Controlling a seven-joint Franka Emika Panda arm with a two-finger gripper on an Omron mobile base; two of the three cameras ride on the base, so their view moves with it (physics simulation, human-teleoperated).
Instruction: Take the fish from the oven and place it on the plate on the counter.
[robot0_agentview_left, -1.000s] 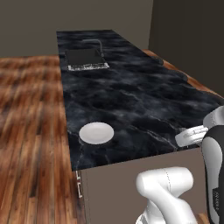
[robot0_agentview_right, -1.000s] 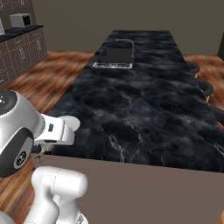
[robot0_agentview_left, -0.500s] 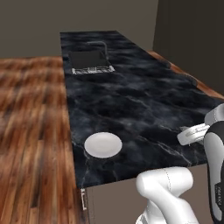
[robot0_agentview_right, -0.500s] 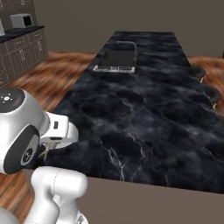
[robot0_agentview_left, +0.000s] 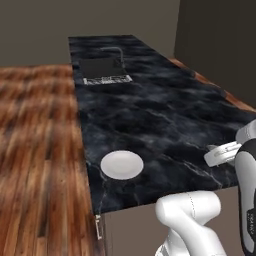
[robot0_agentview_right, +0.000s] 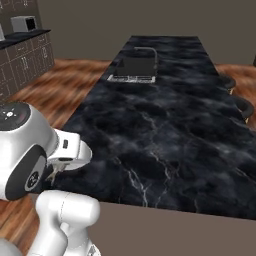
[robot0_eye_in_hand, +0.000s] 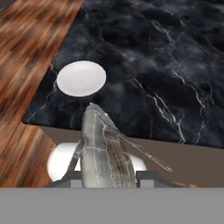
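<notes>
The fish (robot0_eye_in_hand: 103, 148), slender and grey, sticks out ahead of my gripper (robot0_eye_in_hand: 107, 177), which is shut on it, with a dark fingertip on each side. The fish hangs just short of the near end of the black marble counter (robot0_eye_in_hand: 153, 65). The round white plate (robot0_eye_in_hand: 81, 78) lies bare on the counter's near left corner, a little ahead and left of the fish's tip. In the left base view the plate (robot0_agentview_left: 122, 164) sits close to the counter (robot0_agentview_left: 150, 110) edge, left of my arm. The oven is out of view.
An inset sink with a faucet (robot0_agentview_left: 105, 70) (robot0_agentview_right: 134, 70) lies at the counter's far end. Wood floor (robot0_agentview_left: 40, 150) runs along the left side. Dark stools (robot0_agentview_right: 240, 105) stand by the right edge. A microwave (robot0_agentview_right: 25, 22) sits on far left cabinets.
The whole picture has shifted in both base views, so the camera has moved with the base. The counter end and plate now sit nearer and more central. The arm holds the same pose.
</notes>
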